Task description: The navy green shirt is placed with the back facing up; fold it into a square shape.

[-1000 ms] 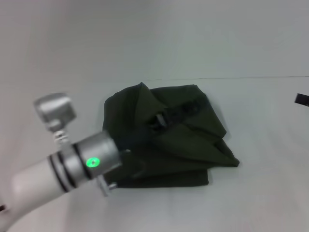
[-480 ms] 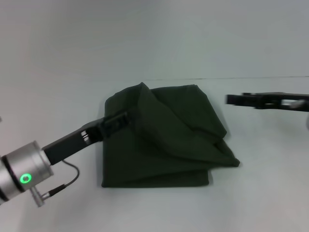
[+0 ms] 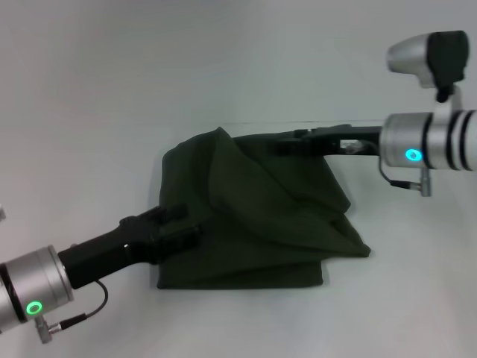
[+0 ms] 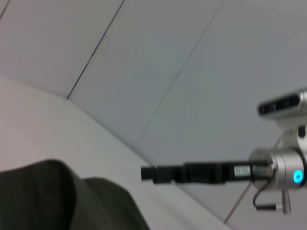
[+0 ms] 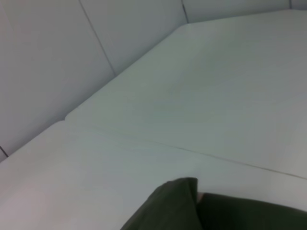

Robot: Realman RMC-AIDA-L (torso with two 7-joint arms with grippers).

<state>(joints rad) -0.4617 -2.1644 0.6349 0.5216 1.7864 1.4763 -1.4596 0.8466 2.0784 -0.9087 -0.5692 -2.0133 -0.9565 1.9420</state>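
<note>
The navy green shirt (image 3: 253, 216) lies in the middle of the white table, folded into a rough, rumpled block with a loose flap trailing to its right near corner. It also shows in the left wrist view (image 4: 62, 196) and the right wrist view (image 5: 201, 211). My left gripper (image 3: 179, 227) is at the shirt's left near edge, low over the fabric. My right gripper (image 3: 283, 147) reaches in from the right and hovers at the shirt's far edge. The left wrist view shows the right gripper (image 4: 144, 172) side-on above the cloth.
The white table (image 3: 402, 298) spreads around the shirt on all sides. A pale wall (image 3: 223, 52) stands behind the table's far edge. My left arm's silver wrist (image 3: 33, 287) is at the near left, and my right arm's wrist (image 3: 425, 145) is at the far right.
My left gripper has drawn back from the middle of the shirt to its left near edge. My right arm has come in from the right to the shirt's far edge.
</note>
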